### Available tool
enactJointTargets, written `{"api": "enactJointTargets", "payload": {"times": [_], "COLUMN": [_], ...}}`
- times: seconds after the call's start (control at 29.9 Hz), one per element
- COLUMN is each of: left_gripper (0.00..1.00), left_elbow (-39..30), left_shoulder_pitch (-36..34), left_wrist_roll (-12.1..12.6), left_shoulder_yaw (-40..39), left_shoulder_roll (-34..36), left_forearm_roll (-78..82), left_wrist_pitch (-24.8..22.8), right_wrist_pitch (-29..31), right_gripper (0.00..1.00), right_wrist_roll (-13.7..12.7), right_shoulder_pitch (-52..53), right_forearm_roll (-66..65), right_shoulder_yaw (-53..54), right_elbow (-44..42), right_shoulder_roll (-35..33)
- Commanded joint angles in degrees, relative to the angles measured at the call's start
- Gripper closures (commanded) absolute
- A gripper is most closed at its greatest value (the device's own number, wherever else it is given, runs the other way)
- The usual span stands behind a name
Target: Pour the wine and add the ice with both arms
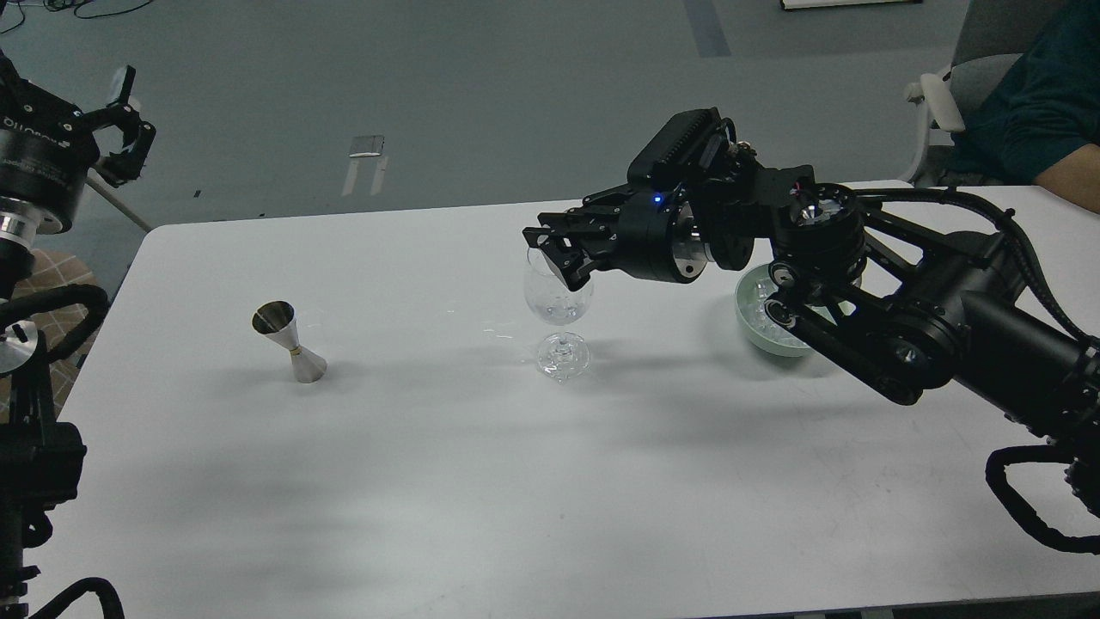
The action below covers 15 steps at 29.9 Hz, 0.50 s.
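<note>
A clear wine glass (557,309) stands on the white table (430,481), with glassy glints low in its bowl. My right gripper (559,265) hangs just over the glass rim, fingers drawn together and pointing left and slightly down; I cannot see anything between them. A pale green bowl (756,331) with ice (760,303) sits right of the glass, mostly hidden behind my right arm. My left gripper (127,129) is raised off the table at the far left, open and empty.
A steel jigger (290,342) stands on the left part of the table. A person's arm in a teal sleeve (1044,112) rests at the table's far right corner, beside a chair (937,99).
</note>
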Motion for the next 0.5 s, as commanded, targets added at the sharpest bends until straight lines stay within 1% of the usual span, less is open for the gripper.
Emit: {"api": "enactJointTargets", "payload": {"times": [0.0, 0.17, 0.3, 0.33, 0.37, 0.4, 0.43, 0.47], "left_gripper": [0.02, 0.02, 0.02, 0.02, 0.02, 0.02, 0.02, 0.02], "left_elbow": [0.1, 0.0, 0.1, 0.1, 0.1, 0.1, 0.3, 0.5], "left_shoulder_pitch": [0.0, 0.0, 0.0, 0.0, -0.1, -0.2, -0.4, -0.5], "left_wrist_roll": [0.0, 0.0, 0.0, 0.0, 0.0, 0.0, 0.0, 0.0], "left_shoulder_yaw": [0.0, -0.1, -0.1, -0.1, -0.1, 0.0, 0.0, 0.0], "left_shoulder_roll": [0.0, 0.1, 0.1, 0.1, 0.2, 0.3, 0.3, 0.3], "left_forearm_roll": [0.0, 0.0, 0.0, 0.0, 0.0, 0.0, 0.0, 0.0], "left_wrist_pitch": [0.0, 0.0, 0.0, 0.0, 0.0, 0.0, 0.0, 0.0], "right_wrist_pitch": [-0.2, -0.4, -0.5, -0.6, -0.8, -0.9, -0.9, -0.9], "right_gripper": [0.67, 0.61, 0.52, 0.43, 0.31, 0.24, 0.11, 0.05], "right_wrist_roll": [0.0, 0.0, 0.0, 0.0, 0.0, 0.0, 0.0, 0.0], "right_shoulder_pitch": [0.1, 0.1, 0.2, 0.5, 1.3, 1.6, 1.9, 1.8], "right_forearm_roll": [0.0, 0.0, 0.0, 0.0, 0.0, 0.0, 0.0, 0.0], "right_shoulder_yaw": [0.1, 0.1, 0.4, 0.5, 1.2, 2.0, 4.4, 5.9], "right_elbow": [0.0, 0.0, 0.0, 0.0, 0.0, 0.0, -0.1, -0.2], "right_shoulder_roll": [0.0, 0.0, 0.0, 0.1, 0.1, 0.1, 0.1, 0.1]}}
